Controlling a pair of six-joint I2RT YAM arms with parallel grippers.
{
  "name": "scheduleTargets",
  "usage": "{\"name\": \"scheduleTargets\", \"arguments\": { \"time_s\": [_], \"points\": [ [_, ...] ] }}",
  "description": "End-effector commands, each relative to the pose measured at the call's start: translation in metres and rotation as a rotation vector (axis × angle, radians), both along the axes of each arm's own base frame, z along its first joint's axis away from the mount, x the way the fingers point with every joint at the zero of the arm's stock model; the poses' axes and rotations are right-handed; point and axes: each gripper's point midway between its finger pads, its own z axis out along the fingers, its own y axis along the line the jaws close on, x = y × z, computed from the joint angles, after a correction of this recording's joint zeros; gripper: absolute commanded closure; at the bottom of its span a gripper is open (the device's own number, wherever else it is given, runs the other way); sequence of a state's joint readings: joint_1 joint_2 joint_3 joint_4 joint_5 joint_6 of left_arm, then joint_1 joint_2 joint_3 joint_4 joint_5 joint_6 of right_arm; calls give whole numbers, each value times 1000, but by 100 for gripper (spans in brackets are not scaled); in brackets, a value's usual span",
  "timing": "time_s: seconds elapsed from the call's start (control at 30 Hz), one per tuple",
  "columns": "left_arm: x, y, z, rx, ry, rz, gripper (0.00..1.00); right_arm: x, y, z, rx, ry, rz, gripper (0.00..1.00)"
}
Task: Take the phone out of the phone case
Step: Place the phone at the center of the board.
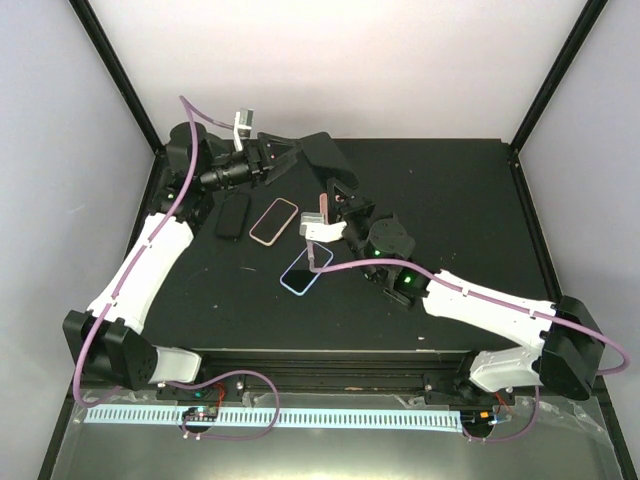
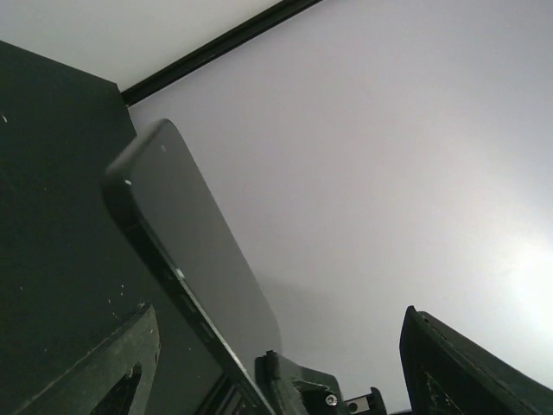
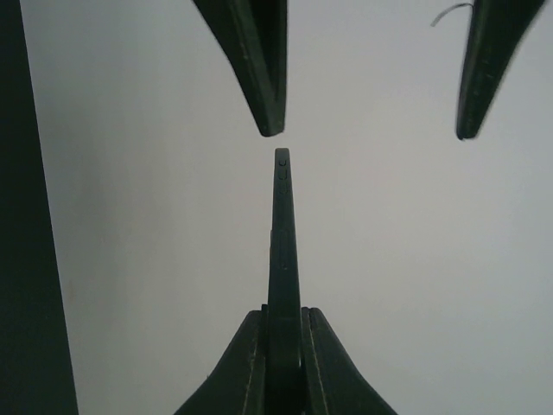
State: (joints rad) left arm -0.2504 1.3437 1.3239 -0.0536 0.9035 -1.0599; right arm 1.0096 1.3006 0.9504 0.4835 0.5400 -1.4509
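My right gripper (image 1: 335, 192) is shut on the lower end of a black phone (image 1: 322, 152) and holds it upright above the back of the table. I cannot tell the case from the phone. The right wrist view shows the phone edge-on (image 3: 282, 225) between my closed fingers (image 3: 251, 363). My left gripper (image 1: 283, 160) is open just left of the phone's top end, not touching it. Its fingers (image 3: 259, 60) show spread above the phone's tip. In the left wrist view the phone (image 2: 194, 251) slants up between my open fingers (image 2: 121, 372).
Three more phones lie on the black table (image 1: 450, 220): a black one (image 1: 232, 215), one in a pink case (image 1: 273, 221) and one in a pale blue case (image 1: 304, 268). White walls and black frame posts enclose the table.
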Motion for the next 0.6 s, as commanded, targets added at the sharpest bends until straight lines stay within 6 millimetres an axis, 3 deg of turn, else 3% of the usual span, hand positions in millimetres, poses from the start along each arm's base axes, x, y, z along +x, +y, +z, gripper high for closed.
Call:
{"name": "scheduleTargets", "arguments": {
  "time_s": [0.0,0.33,0.57],
  "points": [
    [-11,-4,6,-9,-29,-20,23,-8,-3,31,59,-143,-5,96],
    [-11,-19,-26,23,38,-29,29,-9,3,30,61,-162,-7,98],
    [-10,-27,-28,16,46,-48,38,-15,9,27,51,-173,8,98]
  ]
}}
